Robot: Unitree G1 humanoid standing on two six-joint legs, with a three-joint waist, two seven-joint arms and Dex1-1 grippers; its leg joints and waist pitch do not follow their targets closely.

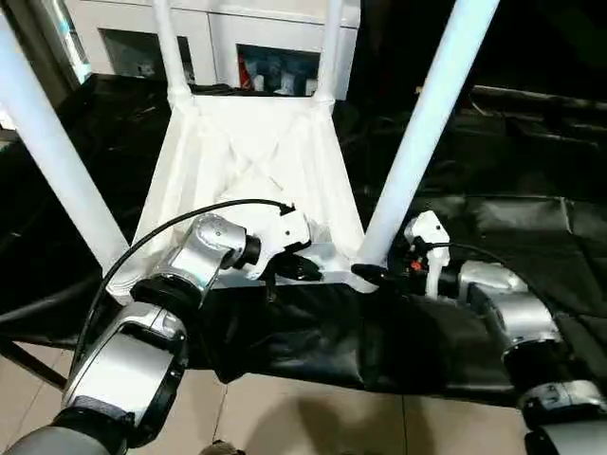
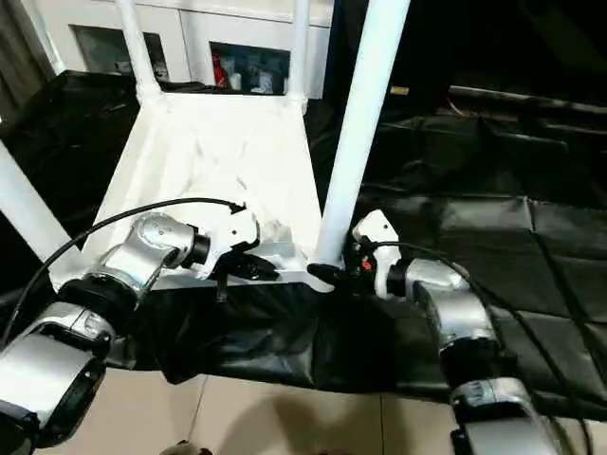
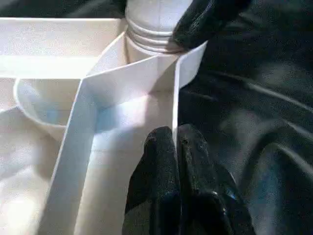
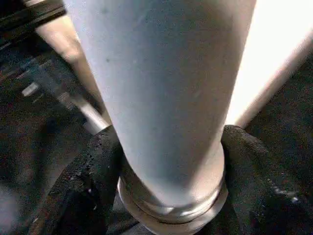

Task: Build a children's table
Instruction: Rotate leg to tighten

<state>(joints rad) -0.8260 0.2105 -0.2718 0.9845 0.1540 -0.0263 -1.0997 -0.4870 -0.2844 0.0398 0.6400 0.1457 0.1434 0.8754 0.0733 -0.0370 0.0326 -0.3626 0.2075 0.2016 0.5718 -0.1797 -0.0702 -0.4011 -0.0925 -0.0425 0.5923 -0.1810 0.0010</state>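
Seating the near-right leg (image 1: 424,123): head view has the upturned tabletop (image 1: 251,161) mid-frame on black sheeting (image 1: 531,227), all four legs standing up. Right gripper (image 1: 379,275) sits at that leg's base, lower centre; left gripper (image 1: 296,269) is just left of it on the near rim.
Left wrist: jaws pinched shut on the rim wall (image 3: 175,105), socket (image 3: 151,41) beyond.
Right wrist: fingers (image 4: 85,181) flank the leg's base collar, touching both sides; leg axis runs straight up between them. Right arm does the turning.

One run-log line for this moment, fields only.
left pincer: shut on tabletop rim | right pincer: around near-right leg base | legs standing: four
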